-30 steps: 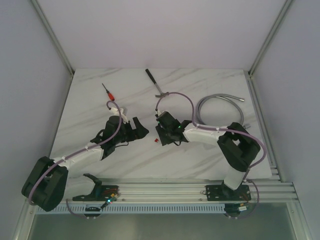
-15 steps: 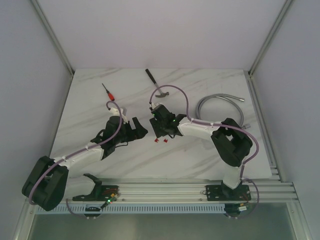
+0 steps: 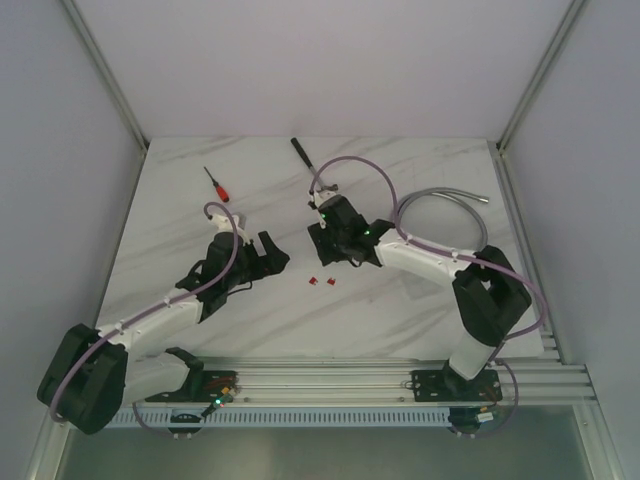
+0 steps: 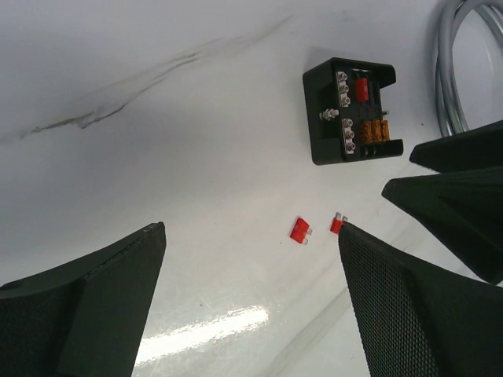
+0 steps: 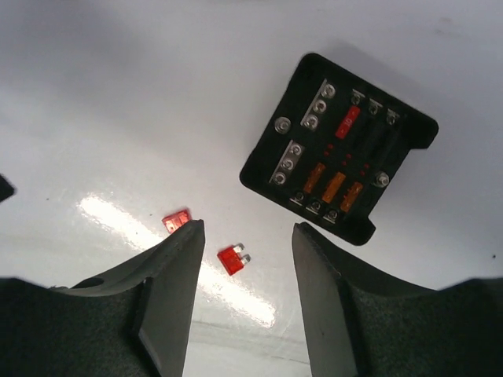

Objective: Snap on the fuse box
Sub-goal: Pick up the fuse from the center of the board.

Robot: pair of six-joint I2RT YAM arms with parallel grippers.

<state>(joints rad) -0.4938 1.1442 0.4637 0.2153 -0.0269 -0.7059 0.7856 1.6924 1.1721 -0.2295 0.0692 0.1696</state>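
fuse box (image 5: 338,149) obscured overhead | left end effector (image 4: 250,236) spread | right end effector (image 5: 247,226) spread, empty

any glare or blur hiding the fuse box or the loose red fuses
Left wrist view: glare streak on the table sits lower in frame than the loose red fuses; fuse box sharp. Right wrist view: glare runs beside the fuses, none washed out; near fingers soft. Top view: even light, fuses tiny.
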